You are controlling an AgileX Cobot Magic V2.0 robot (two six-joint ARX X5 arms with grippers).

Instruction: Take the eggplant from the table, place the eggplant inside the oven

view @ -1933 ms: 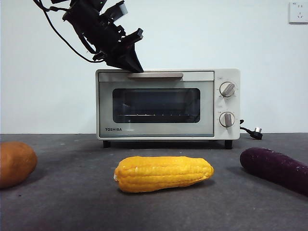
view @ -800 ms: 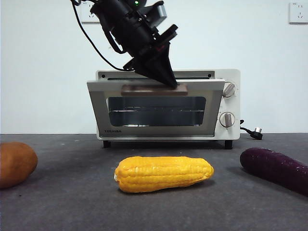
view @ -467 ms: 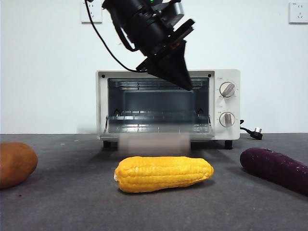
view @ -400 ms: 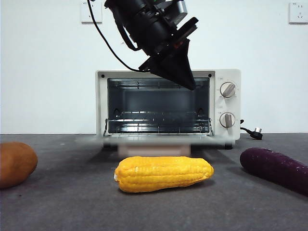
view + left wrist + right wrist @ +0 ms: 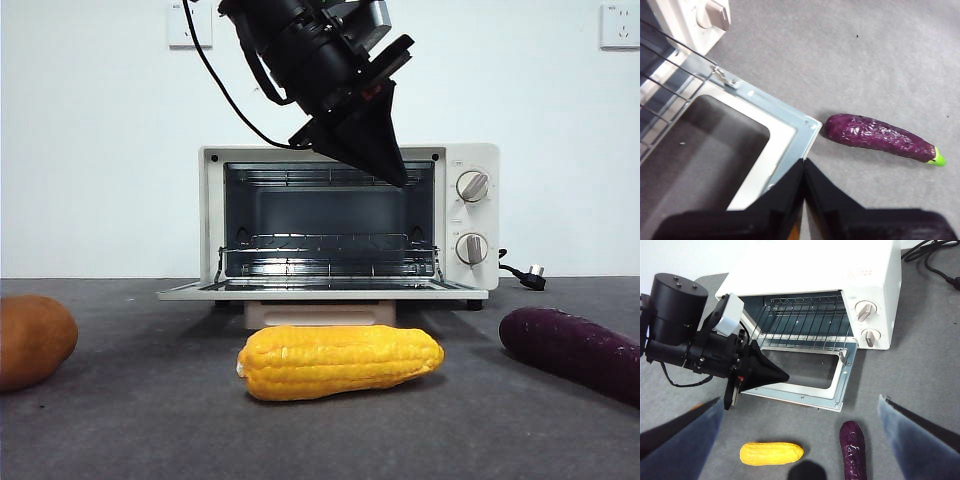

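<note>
Table (image 5: 140, 420) bare between eggplant (image 5: 572, 352) and oven (image 5: 345, 215).

A cream-white toaster oven (image 5: 470, 205) with a silver wire rack (image 5: 328, 245) and beige handle (image 5: 320, 314) stands on the dark grey tabletop (image 5: 150, 420). Nearer lie a yellow corn cob (image 5: 340, 361), an orange-brown potato (image 5: 32, 340) at left, and at right a dark-purple eggplant (image 5: 880, 137) with a bright green tip. The left pincer (image 5: 804, 167) is black.
</note>
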